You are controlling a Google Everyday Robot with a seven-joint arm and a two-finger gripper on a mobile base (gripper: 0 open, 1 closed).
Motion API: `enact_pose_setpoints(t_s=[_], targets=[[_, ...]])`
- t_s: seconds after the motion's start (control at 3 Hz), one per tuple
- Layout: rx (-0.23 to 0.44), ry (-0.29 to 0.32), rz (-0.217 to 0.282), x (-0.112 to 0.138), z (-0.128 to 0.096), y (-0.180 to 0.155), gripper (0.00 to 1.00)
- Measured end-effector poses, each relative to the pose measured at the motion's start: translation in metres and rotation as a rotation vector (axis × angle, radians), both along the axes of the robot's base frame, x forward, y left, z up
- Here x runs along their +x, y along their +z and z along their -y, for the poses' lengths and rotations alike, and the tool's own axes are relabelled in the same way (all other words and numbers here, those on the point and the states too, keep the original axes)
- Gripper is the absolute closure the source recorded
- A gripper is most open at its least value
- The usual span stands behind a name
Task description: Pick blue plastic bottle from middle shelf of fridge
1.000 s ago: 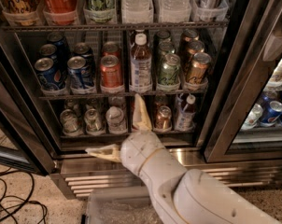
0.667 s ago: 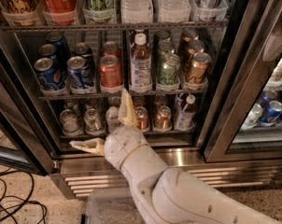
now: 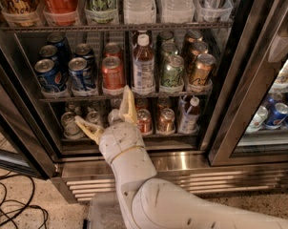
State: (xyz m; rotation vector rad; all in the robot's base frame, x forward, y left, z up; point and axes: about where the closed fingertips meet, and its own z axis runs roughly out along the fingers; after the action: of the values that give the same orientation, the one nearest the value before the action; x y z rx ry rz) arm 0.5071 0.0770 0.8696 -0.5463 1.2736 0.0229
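The blue plastic bottle (image 3: 143,65) stands upright on the middle shelf (image 3: 120,96) of the open fridge (image 3: 230,104). It has a white cap, dark drink and a pale label, between a red can (image 3: 112,73) and a green can (image 3: 172,72). My gripper (image 3: 106,112) is below the bottle and to its left, in front of the lower shelf. It is open and empty, one finger (image 3: 128,105) pointing up toward the shelf edge, the other finger (image 3: 88,128) out to the left.
Blue cans (image 3: 67,73) stand at the left of the middle shelf, bronze cans (image 3: 200,69) at the right. A smaller white-capped bottle (image 3: 189,114) and cans stand on the lower shelf. Cans and clear bottles fill the top rack (image 3: 115,26). Cables (image 3: 13,202) lie on the floor at left.
My gripper moved left, then rose a little toward the middle shelf, still open. Nothing in the fridge has moved.
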Motion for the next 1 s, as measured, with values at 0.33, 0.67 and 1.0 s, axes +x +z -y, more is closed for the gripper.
enact_pose_setpoints(t_s=[0.33, 0.67, 1.0], targets=[[0.052, -0.143, -0.011, 0.01, 0.03, 0.0, 0.18], [0.096, -0.247, -0.035, 0.013, 0.057, -0.004, 0.18], [0.101, -0.287, -0.079, 0.021, 0.083, -0.005, 0.27]])
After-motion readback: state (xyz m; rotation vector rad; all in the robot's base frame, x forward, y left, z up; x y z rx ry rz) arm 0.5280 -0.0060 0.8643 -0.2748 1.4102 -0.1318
